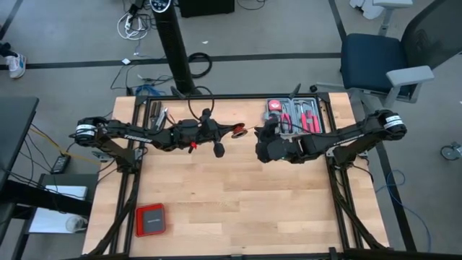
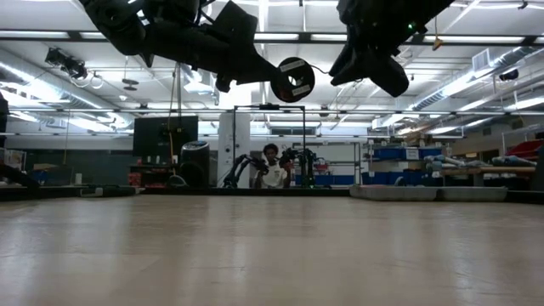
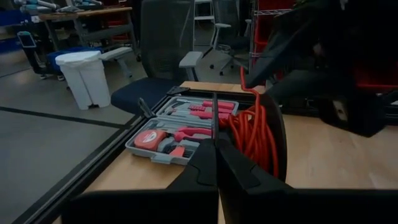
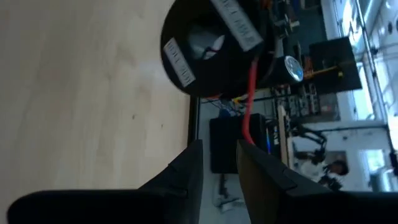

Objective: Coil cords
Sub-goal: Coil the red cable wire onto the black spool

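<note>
Left tool [image 3: 216, 146] gripping red cord [image 3: 255, 134] coiled on black spool [image 2: 295, 79]

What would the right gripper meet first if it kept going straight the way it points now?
Most likely the round black spool wound with thin red cord, held up by the left gripper. The right gripper points at it with fingers apart; how near is unclear.

A grey tool tray [image 1: 298, 115] sits at the table's [image 1: 231, 195] far right edge. A flat red box [image 1: 151, 219] lies near the front left corner. An office chair [image 1: 375, 61] stands beyond.
</note>
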`<state>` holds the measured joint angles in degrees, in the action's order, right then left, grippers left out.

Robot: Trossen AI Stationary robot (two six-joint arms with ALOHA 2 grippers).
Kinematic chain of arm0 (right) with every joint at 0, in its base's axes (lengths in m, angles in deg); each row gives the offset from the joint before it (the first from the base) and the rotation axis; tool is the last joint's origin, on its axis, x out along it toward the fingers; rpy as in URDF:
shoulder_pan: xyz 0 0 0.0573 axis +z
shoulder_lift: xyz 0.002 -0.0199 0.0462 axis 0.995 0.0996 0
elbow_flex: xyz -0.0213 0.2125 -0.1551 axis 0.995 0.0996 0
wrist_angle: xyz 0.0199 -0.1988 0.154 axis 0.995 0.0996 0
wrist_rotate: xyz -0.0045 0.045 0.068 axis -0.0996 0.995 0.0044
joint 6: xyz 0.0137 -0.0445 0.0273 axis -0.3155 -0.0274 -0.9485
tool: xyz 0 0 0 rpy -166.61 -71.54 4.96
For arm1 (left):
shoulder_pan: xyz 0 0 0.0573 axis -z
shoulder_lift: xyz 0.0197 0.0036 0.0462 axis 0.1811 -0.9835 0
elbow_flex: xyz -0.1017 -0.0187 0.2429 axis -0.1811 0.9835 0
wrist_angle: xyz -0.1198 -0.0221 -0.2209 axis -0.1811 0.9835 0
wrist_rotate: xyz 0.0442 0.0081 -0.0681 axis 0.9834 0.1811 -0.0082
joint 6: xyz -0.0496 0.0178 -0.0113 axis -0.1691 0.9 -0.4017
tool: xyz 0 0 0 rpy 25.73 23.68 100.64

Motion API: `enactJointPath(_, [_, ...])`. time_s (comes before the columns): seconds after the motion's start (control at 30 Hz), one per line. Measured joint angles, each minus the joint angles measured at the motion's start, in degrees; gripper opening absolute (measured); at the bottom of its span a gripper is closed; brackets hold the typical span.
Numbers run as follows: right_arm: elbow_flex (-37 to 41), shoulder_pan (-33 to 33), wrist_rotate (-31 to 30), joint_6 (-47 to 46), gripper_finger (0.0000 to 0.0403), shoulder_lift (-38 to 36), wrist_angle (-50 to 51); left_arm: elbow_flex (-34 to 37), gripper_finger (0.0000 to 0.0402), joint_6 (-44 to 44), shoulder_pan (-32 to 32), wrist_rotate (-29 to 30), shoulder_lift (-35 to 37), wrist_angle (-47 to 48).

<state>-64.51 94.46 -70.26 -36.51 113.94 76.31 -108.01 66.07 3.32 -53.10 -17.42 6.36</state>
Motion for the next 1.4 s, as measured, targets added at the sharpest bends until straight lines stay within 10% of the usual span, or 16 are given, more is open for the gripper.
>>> enactJointPath(1.4, [0.0,0.7,6.21,5.75,0.0021,-4.61,3.55,0.0,0.0,1.35,-0.02,-6.46,0.0,-0.51])
